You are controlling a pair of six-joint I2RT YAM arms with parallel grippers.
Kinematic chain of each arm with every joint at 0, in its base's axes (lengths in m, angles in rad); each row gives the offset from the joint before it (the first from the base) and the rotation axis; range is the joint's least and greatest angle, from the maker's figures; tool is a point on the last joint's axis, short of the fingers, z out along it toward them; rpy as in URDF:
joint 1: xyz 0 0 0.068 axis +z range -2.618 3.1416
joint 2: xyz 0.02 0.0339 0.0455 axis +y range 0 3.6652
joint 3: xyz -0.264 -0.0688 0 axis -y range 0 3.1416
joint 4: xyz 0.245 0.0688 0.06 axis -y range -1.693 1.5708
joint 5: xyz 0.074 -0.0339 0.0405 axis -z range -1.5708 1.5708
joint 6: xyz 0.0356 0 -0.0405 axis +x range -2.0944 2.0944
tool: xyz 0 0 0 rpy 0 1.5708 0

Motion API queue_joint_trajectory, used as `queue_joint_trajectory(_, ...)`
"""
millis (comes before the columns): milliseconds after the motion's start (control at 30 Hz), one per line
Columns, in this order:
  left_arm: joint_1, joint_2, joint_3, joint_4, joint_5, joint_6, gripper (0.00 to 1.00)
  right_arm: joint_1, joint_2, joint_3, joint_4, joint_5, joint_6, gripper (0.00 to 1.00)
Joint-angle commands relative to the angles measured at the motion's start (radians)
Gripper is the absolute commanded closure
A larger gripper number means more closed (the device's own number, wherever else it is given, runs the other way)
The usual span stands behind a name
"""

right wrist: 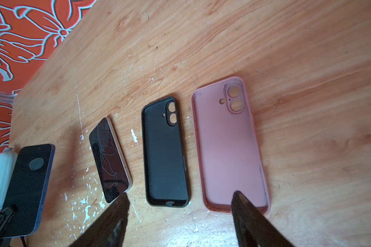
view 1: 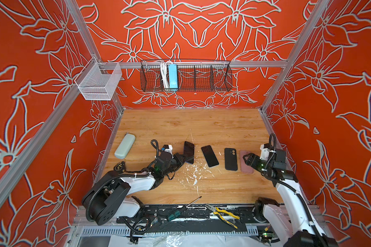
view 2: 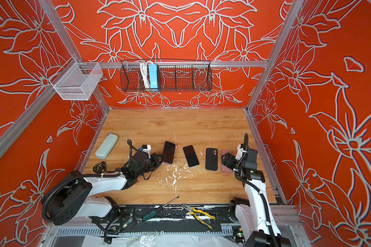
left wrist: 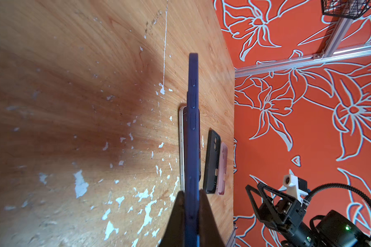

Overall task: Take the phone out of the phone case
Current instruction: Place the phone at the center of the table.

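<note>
**Phone [view 1: 189, 151] out of its case [left wrist: 192, 128], pinched on edge above the desk [view 1: 180, 128] by the left claw [left wrist: 191, 198]; removal looks done.**

The right claw [right wrist: 180, 195] hangs spread and empty over the pink case [right wrist: 227, 149]. Next the left claw would likely lower the phone to the desk and let go. The black wire basket [view 1: 201, 79] holds a power strip [view 1: 172, 76] and a white cable [view 1: 163, 74]. The white mesh basket [view 1: 99, 83] looks empty. The pink case and the black case [right wrist: 165, 154] lie empty beside a bare phone [right wrist: 109, 158].
</note>
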Motion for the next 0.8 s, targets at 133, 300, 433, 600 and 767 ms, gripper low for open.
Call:
queue_joint_trajectory(133, -0.033, 0.063, 0.026, 0.095, -0.07, 0.0, 1.0, 0.004, -0.004, -0.021, 0.043, -0.026, 0.007, 0.23)
queue_joint_trajectory(300, -0.048, 0.084, 0.042, 0.08, -0.085, 0.005, 1.0, 0.004, 0.003, -0.025, 0.054, -0.034, 0.007, 0.23)
queue_joint_trajectory(433, -0.055, 0.116, 0.051, 0.092, -0.085, -0.007, 1.0, 0.003, 0.002, -0.03, 0.056, -0.04, 0.008, 0.23)
queue_joint_trajectory(600, -0.064, 0.154, 0.049, 0.121, -0.088, -0.026, 1.0, 0.004, -0.004, -0.035, 0.06, -0.048, 0.012, 0.23)
queue_joint_trajectory(767, -0.071, 0.168, 0.048, 0.118, -0.1, -0.031, 1.0, 0.004, -0.006, -0.035, 0.059, -0.047, 0.012, 0.23)
